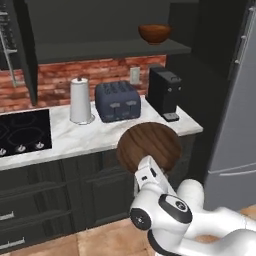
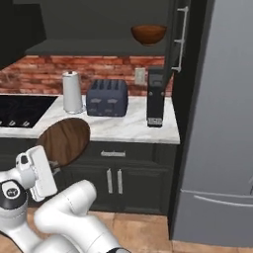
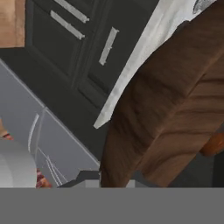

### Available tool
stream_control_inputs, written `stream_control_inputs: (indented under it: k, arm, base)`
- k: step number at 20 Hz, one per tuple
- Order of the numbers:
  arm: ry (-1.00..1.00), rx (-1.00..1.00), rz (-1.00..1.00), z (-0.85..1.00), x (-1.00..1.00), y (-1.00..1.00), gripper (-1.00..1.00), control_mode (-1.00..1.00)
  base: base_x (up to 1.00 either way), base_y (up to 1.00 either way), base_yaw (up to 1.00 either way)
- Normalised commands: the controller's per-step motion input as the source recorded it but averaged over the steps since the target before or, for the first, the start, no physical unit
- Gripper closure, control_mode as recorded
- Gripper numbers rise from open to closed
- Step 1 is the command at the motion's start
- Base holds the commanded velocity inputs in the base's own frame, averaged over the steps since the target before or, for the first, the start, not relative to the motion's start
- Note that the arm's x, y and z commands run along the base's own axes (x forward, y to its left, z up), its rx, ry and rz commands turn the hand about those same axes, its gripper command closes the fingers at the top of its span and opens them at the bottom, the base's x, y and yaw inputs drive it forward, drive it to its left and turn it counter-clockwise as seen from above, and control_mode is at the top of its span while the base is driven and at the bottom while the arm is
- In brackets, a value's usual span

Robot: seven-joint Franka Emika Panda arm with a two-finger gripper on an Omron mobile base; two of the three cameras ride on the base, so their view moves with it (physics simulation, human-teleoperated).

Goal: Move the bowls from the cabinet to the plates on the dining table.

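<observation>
I hold one reddish-brown wooden bowl (image 1: 150,146) (image 2: 64,140) tipped on its side in front of the counter edge, below the toaster. My gripper (image 1: 143,169) (image 2: 51,167) is shut on its lower rim, and the fingertips are hidden behind the bowl. In the hand view this bowl (image 3: 175,109) covers the right half. A second bowl (image 1: 155,33) (image 2: 148,34) stands upright at the right end of the dark cabinet shelf (image 1: 100,50) (image 2: 89,47). The plates and the dining table are out of view.
On the marble counter (image 1: 95,134) (image 2: 128,129) stand a white canister (image 1: 80,100) (image 2: 72,92), a dark toaster (image 1: 117,101) (image 2: 107,98) and a black coffee machine (image 1: 163,92) (image 2: 155,96). A cooktop (image 1: 22,132) lies left, a grey fridge (image 1: 235,100) (image 2: 217,123) right.
</observation>
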Motion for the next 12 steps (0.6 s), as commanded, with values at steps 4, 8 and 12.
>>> stream_control_inputs:
  k: [4, 8, 12]
  arm:
    - [0.0, 0.0, 0.0, 0.0, 0.0, 0.0, 1.0, 1.0]
    - [0.0, 0.0, 0.0, 0.0, 0.0, 0.0, 1.0, 1.0]
    - [0.0, 0.0, 0.0, 0.0, 0.0, 0.0, 1.0, 1.0]
  base:
    - [-0.34, 0.04, -0.47]
    - [-0.41, 0.07, -0.47]
    - [-0.63, 0.03, -0.49]
